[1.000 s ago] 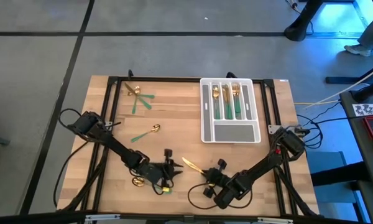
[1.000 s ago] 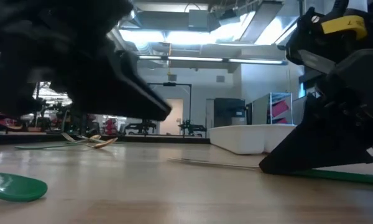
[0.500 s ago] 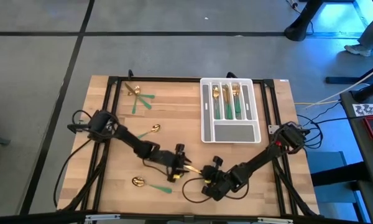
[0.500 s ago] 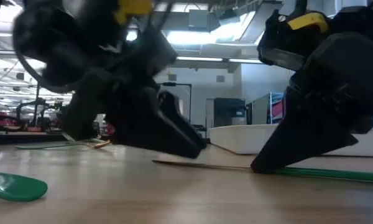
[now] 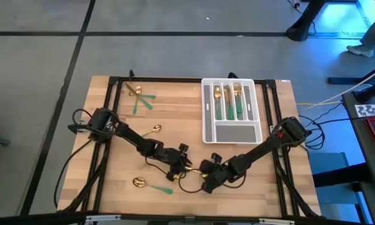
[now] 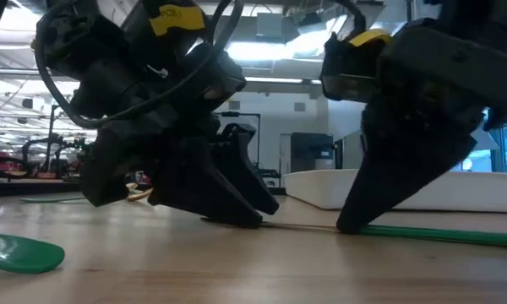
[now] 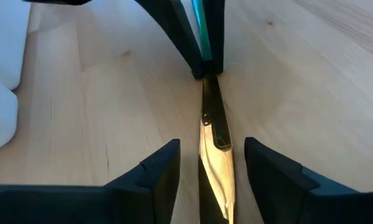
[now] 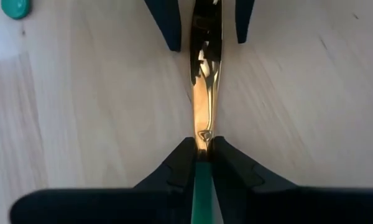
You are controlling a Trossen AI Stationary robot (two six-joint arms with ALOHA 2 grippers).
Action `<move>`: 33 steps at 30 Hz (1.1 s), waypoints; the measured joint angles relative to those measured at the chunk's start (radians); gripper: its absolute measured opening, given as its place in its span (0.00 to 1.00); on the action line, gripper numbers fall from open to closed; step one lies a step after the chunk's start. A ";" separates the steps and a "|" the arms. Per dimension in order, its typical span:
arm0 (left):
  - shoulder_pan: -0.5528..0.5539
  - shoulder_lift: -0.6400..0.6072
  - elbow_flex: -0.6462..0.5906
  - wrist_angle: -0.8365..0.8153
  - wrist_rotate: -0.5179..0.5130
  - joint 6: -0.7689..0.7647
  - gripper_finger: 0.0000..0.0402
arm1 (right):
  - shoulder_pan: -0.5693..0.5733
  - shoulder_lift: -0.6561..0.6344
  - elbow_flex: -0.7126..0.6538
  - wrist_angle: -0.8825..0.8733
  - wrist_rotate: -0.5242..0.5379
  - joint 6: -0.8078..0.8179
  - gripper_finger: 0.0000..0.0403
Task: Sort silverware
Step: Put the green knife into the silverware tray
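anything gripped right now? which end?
Right gripper is shut on the knife where its green handle meets the gold blade. Left gripper stands open astride the blade, holding nothing.

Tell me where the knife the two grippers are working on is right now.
In the high view, the knife lies on the table's near middle, below the tray, its green handle pinched by the right gripper and its gold blade between the left gripper's open fingers.

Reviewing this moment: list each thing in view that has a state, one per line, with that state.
Right gripper: shut on the knife's green handle, low at the table's front middle.
Left gripper: open, fingers either side of the gold blade, not gripping.
Knife: flat on the table, held at one end.
Tray: several pieces in its slots, wide compartment empty.
Spoon: loose near the front edge.
Spoon by left arm: loose.
Far-corner pieces: unsorted.
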 joint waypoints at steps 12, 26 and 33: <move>0.000 0.000 -0.002 -0.051 -0.002 -0.104 0.26 | -0.024 -0.013 0.000 0.002 -0.014 -0.073 0.14; 0.001 0.000 -0.003 -0.056 0.028 -0.198 0.07 | -0.028 -0.008 0.054 -0.013 0.027 -0.458 0.39; 0.003 0.000 -0.004 -0.053 0.053 -0.297 0.06 | -0.028 0.040 0.106 0.007 0.116 -0.606 0.49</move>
